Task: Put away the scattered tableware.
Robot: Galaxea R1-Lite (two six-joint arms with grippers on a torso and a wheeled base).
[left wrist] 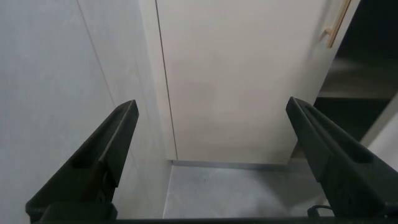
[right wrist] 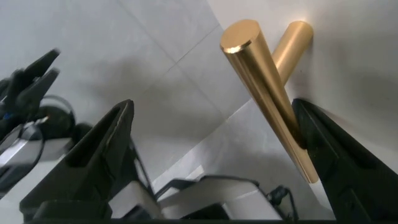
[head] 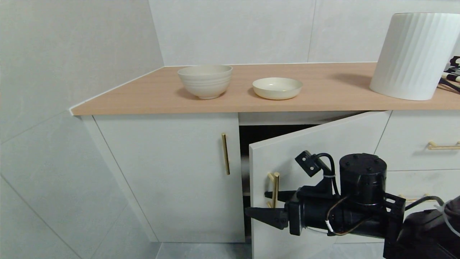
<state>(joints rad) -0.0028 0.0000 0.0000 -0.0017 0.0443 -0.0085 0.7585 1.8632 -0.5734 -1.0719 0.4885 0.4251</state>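
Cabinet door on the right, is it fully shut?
No, the right cabinet door stands ajar, showing a dark gap beside the left door.

Most likely a home kitchen: a wood-look countertop [head: 323, 91] over white base cabinets [head: 161, 172], one cabinet door [head: 309, 144] standing ajar, slim brass handles [head: 225, 153], drawers [head: 420, 138] at the right, large pale tiles [head: 233, 32] on the walls. On the countertop, a ribbed bowl [head: 205, 81], a shallow dish [head: 277, 88] and a white fluted container [head: 415, 54].
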